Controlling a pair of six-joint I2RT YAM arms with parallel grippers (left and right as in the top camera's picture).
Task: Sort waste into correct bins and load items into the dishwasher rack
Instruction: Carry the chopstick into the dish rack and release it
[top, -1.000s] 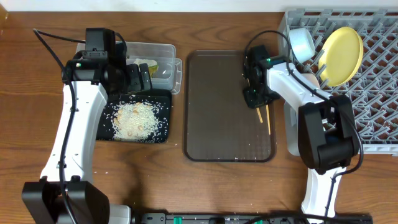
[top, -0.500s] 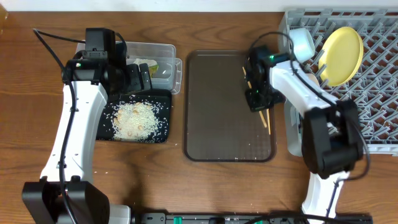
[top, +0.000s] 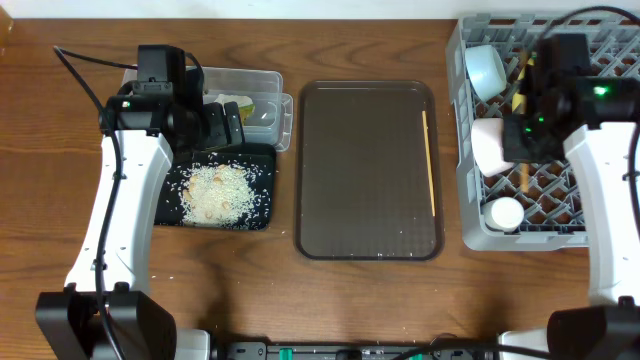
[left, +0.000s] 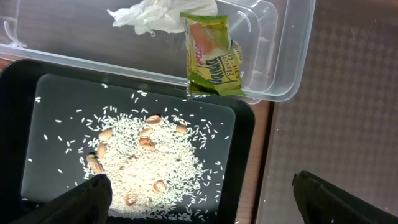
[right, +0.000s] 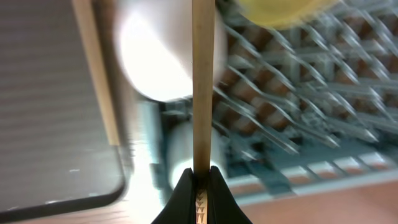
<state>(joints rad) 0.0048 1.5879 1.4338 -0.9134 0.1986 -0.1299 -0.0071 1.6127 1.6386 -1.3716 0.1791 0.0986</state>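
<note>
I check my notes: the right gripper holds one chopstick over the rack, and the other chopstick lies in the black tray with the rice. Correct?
One detail is wrong. The right gripper holds one chopstick over the rack, but the other chopstick lies on the dark-brown serving tray, not in the black tray with the rice. The overhead view shows it.

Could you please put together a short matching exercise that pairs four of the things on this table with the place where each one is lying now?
Things:
1. rice
2. green wrapper
3. loose chopstick
4. white cup

Places:
A. on the brown tray
B. in the grey rack
C. in the black tray
D. in the clear tub

Pairs: 1-C, 2-D, 3-A, 4-B
</note>
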